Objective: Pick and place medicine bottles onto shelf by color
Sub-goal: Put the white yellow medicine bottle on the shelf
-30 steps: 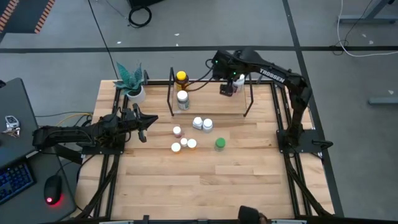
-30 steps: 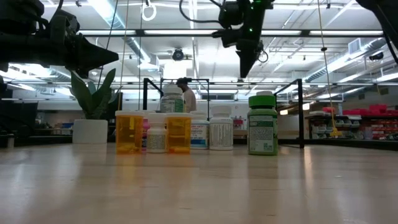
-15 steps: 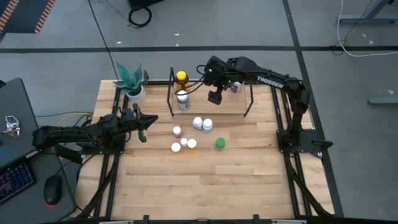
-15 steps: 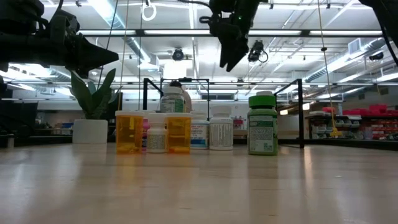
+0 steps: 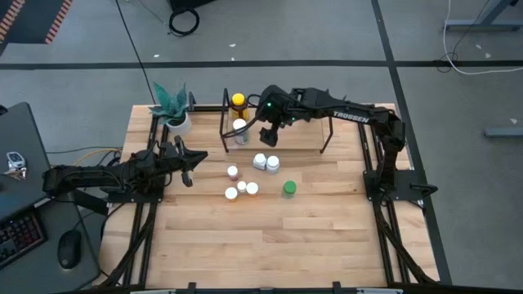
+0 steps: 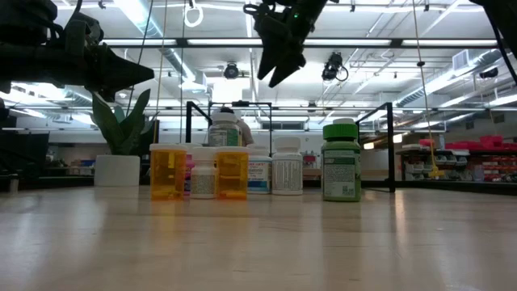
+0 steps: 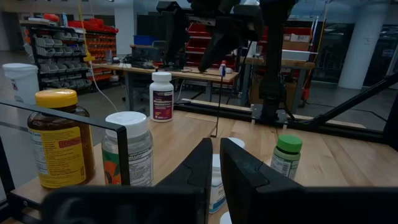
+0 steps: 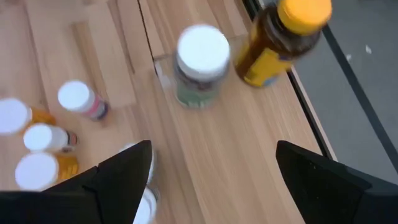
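Since a second ago the right gripper [image 5: 267,135] has swung from the shelf's right end toward its left, and now hangs with its fingers [image 8: 127,180] spread wide and empty, high above the table. Just below and toward the near edge stand the loose medicine bottles: a white-capped pair [image 5: 265,162], a pinkish one [image 5: 233,172], two orange ones [image 6: 168,171] with a small white one between them, and the green bottle [image 5: 288,189] off to the right. All stand upright, long axes vertical, so a grab from above meets the caps first. On the shelf [image 5: 222,122] the yellow-capped amber bottle [image 5: 238,102] and a white-capped bottle [image 5: 240,129] already sit at the left end. The right arm is much the nearer to the pair. The left gripper [image 5: 187,175], fingers pressed together, waits over the table's left side beside the potted plant [image 5: 172,104]. The wooden tabletop [image 5: 270,237] is bare in front; beyond it lies a workshop with racks.
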Tool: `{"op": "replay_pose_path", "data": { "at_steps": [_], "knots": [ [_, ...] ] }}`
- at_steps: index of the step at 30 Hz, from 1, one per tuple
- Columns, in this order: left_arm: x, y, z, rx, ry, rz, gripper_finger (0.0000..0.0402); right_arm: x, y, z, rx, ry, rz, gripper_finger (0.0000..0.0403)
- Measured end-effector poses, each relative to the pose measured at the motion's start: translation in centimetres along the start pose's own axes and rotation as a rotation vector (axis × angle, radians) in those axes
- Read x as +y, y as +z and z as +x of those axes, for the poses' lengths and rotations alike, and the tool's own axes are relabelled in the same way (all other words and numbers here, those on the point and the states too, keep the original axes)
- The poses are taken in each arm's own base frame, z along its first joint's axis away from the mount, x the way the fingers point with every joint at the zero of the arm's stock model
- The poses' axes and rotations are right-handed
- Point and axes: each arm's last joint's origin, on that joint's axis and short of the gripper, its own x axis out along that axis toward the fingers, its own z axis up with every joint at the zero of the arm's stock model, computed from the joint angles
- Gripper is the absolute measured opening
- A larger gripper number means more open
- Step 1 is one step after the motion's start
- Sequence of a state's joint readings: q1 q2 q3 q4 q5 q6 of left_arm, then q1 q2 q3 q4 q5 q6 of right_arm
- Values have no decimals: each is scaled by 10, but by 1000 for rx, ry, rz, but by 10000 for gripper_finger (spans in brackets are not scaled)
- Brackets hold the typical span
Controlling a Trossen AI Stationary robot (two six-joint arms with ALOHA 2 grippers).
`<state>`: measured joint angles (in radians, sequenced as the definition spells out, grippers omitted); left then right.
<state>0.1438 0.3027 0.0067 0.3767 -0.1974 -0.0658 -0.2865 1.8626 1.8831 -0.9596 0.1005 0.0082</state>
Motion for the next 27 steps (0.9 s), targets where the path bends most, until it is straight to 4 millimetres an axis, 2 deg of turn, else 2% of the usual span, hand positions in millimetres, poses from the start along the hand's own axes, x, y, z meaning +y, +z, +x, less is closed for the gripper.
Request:
{"op": "replay_pose_path", "data": {
  "at_steps": [5,12,27],
  "knots": [
    [0,0,0,0,0,0,29,19,-3,10,-22,43,-24,352],
    [0,0,0,0,0,0,34,45,-10,6,23,111,-51,352],
    [0,0,0,0,0,0,30,84,-26,3,110,150,-61,352]
  ]
}}
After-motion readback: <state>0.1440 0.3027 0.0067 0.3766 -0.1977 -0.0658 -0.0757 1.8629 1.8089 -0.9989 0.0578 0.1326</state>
